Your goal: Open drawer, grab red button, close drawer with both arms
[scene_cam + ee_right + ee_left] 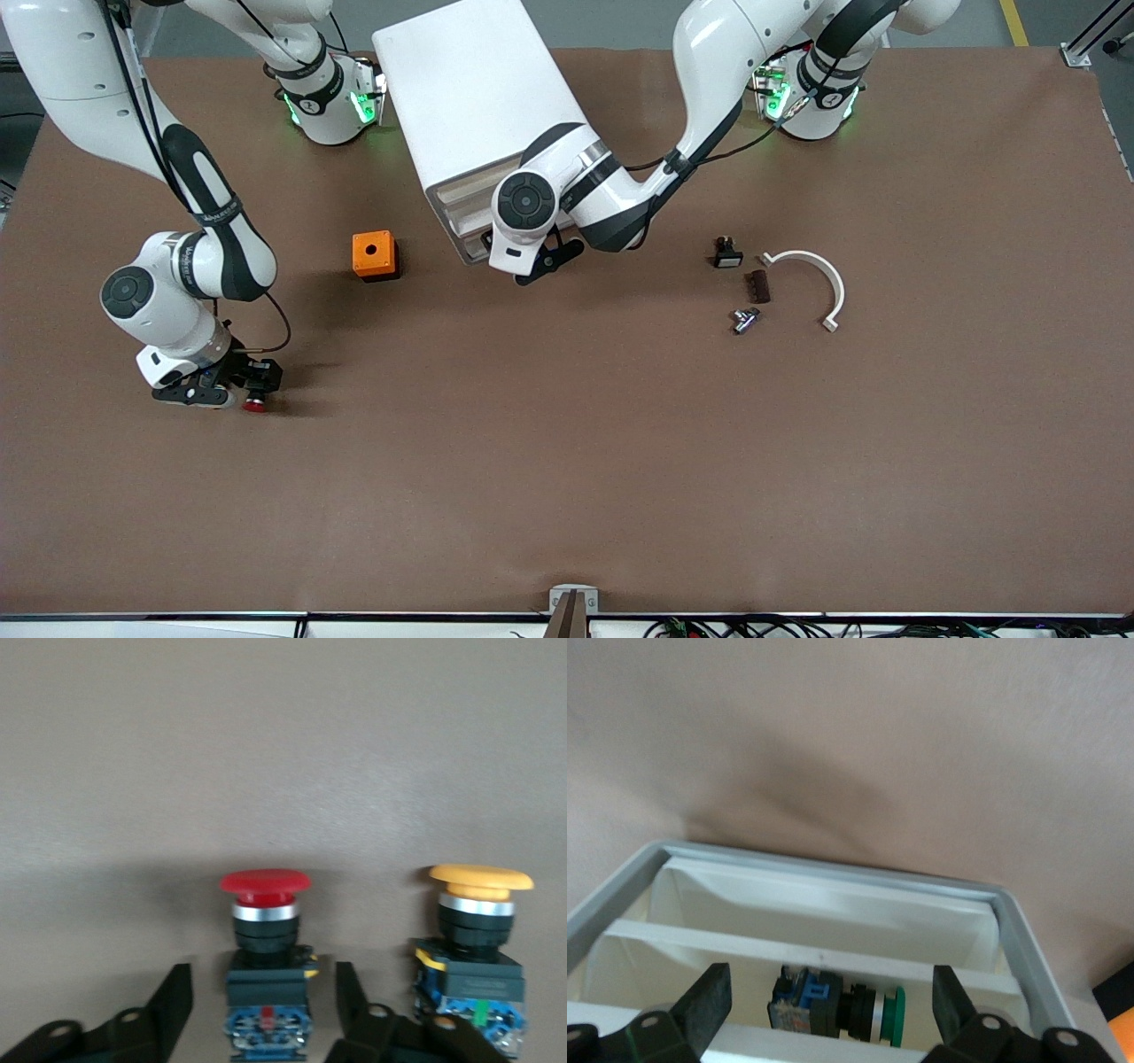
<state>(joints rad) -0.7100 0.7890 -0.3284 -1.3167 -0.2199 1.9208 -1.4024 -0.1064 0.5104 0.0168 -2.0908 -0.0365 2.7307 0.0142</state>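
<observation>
The red-capped button stands on the table near the right arm's end, its cap showing in the front view. My right gripper is open, with a finger on each side of the button's black-and-blue body and a gap on both sides; it is low over the table. The white cabinet stands between the arms' bases. My left gripper is open at the cabinet's front, over a drawer whose inside shows. A green-capped button lies in that drawer between the left gripper's fingers, which do not touch it.
A yellow-capped button stands close beside the red one. An orange cube with a hole sits beside the cabinet. Toward the left arm's end lie a small black part, a brown piece, a metal piece and a white curved bracket.
</observation>
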